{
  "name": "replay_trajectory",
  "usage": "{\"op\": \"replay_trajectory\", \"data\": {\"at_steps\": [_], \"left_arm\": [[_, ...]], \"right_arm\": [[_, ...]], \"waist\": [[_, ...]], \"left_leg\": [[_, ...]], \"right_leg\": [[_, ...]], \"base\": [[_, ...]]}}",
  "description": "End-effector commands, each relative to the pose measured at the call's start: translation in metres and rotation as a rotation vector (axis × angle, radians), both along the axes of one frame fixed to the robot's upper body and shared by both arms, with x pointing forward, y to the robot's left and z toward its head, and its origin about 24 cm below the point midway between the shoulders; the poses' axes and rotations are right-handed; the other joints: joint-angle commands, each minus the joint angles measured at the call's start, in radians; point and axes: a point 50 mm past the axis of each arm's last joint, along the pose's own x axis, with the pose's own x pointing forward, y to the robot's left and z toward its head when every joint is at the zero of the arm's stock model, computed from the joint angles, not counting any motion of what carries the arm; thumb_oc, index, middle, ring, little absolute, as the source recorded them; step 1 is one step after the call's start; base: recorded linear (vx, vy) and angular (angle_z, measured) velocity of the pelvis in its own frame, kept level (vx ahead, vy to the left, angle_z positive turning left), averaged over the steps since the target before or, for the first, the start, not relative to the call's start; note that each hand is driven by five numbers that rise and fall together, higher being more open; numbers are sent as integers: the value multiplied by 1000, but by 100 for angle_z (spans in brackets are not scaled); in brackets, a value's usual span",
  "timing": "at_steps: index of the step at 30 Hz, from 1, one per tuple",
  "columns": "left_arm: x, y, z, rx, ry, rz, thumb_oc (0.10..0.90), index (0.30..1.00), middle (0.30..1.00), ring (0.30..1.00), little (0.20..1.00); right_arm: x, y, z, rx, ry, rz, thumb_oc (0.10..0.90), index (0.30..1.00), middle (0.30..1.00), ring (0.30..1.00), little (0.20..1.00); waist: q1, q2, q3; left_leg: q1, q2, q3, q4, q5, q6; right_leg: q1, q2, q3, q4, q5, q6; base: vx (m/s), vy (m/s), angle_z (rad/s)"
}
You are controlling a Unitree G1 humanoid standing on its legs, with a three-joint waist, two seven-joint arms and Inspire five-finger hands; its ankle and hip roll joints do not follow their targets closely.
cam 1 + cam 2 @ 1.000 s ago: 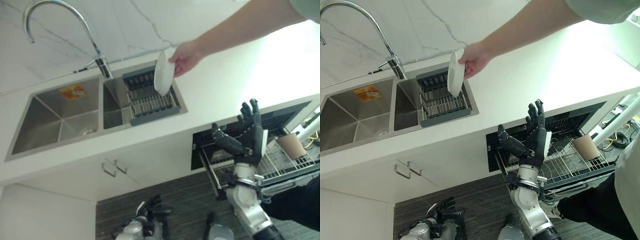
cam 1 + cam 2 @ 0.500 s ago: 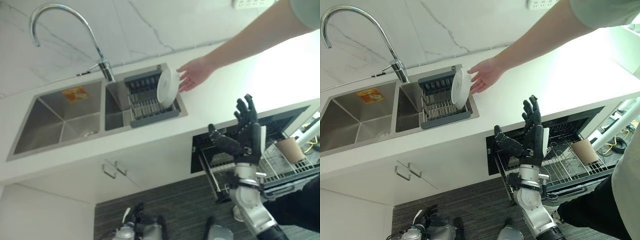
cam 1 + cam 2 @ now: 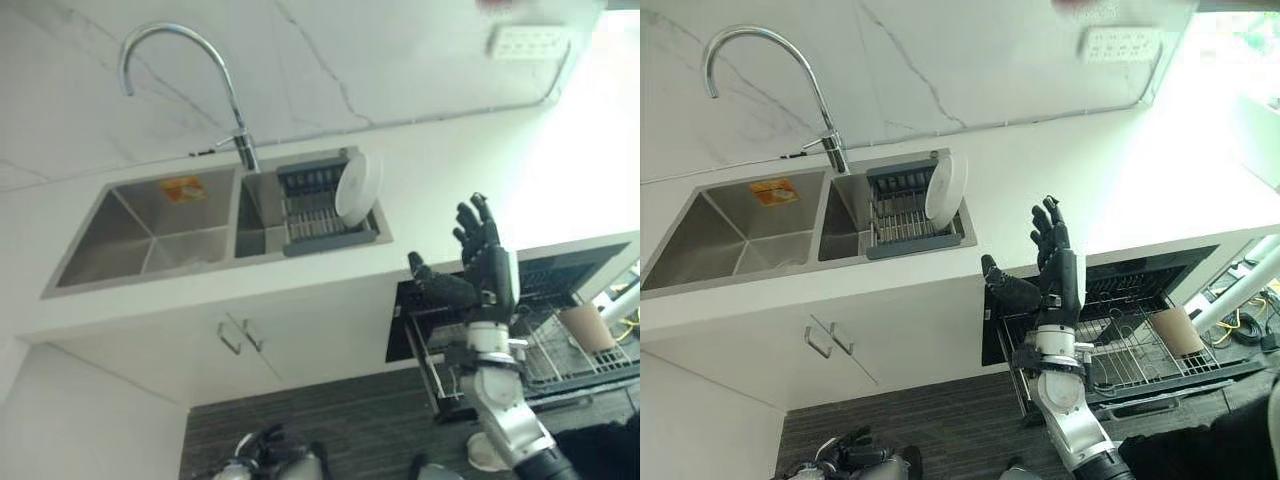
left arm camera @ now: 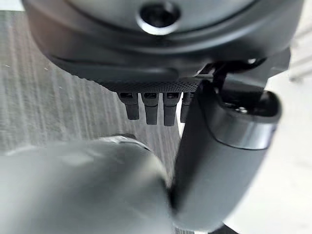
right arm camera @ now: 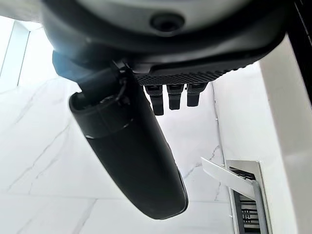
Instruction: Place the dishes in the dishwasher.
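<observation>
One plate (image 3: 358, 187) at rack's (image 3: 318, 213) edge, seemingly tilted

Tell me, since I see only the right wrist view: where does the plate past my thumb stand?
Observer: The plate stands on edge in the sink rack, right of the tap.
Operator: Is the dishwasher open?
Observer: Yes, its basket is pulled out, by the raised right hand.
Operator: Anything in it?
Observer: A brown cup at its right end.
</observation>
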Motion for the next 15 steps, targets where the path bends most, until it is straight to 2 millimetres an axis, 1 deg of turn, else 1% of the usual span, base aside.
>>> {"op": "replay_trajectory", "data": {"at_steps": [1, 5, 6, 8, 13, 15], "left_arm": [[-66, -7, -17, 25, 249, -43, 800, 900, 900, 900, 900], [-70, -2, -17, 66, 277, -42, 800, 900, 900, 900, 900], [-70, -1, -17, 78, 287, -45, 800, 900, 900, 900, 900], [-71, 1, -17, 83, 298, -49, 800, 900, 900, 900, 900], [-73, 6, -17, 88, 307, -63, 800, 900, 900, 900, 900], [-73, 8, -16, 101, 301, -100, 800, 900, 900, 900, 900]], "right_arm": [[21, -1, 58, 54, -231, 60, 800, 900, 900, 900, 900], [32, -6, 67, 70, -234, 29, 800, 900, 900, 900, 900], [39, -9, 75, 93, -241, -3, 800, 900, 900, 900, 900], [47, -13, 82, 115, -240, -39, 800, 900, 900, 900, 900], [59, -23, 95, 150, -238, -119, 800, 900, 900, 900, 900], [63, -30, 102, 185, -251, -171, 800, 900, 900, 900, 900]], "waist": [[17, -20, 31], [35, -28, 29], [45, -30, 30], [55, -31, 30], [73, -31, 32], [80, -29, 33]], "left_leg": [[23, -30, -16, 43, -147, -5], [25, -34, -24, 43, -147, -2], [23, -39, -30, 43, -147, -1], [23, -43, -35, 43, -146, 0], [24, -52, -46, 43, -145, 5], [24, -55, -49, 43, -145, 6]], "right_leg": [[94, 15, -9, 9, -163, 37], [102, 16, -17, 9, -163, 35], [103, 16, -22, 9, -162, 35], [106, 16, -25, 9, -162, 34], [113, 13, -31, 9, -160, 33], [115, 13, -32, 9, -159, 34]], "base": [[62, 2, 9], [56, -3, 13], [42, 1, 8], [51, 5, 9], [45, 2, 13], [44, 11, 5]]}}
